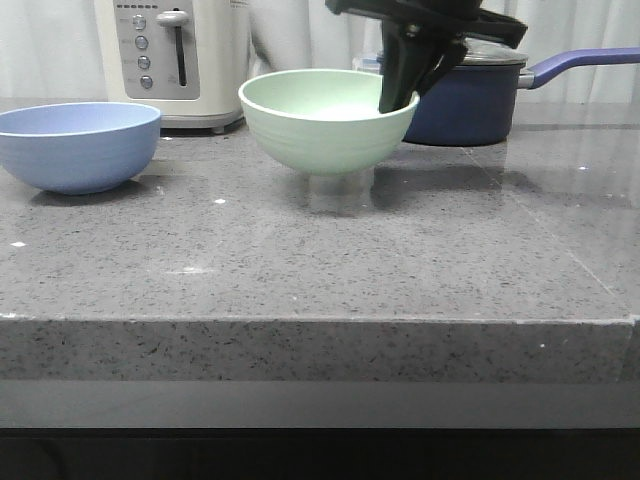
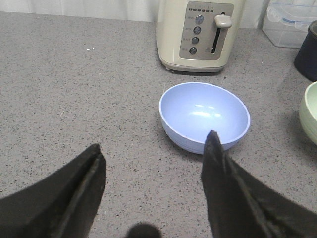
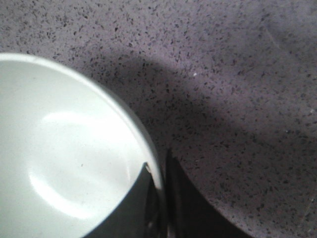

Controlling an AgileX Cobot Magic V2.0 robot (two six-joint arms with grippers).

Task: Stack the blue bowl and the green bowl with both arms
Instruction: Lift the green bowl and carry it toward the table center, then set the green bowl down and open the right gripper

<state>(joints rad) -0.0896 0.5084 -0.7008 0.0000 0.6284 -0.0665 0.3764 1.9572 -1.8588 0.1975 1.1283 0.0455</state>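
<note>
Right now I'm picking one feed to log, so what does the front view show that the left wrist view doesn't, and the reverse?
Only the front view shows the right hand pinching the green bowl's rim, one finger inside it, the bowl lifted just clear of the counter, plus the navy saucepan's handle.

Only the left wrist view shows the left hand open short of the blue bowl, that bowl's empty inside, and a clear lidded container.

Both show the blue bowl, the toaster and at least part of the green bowl.
</note>
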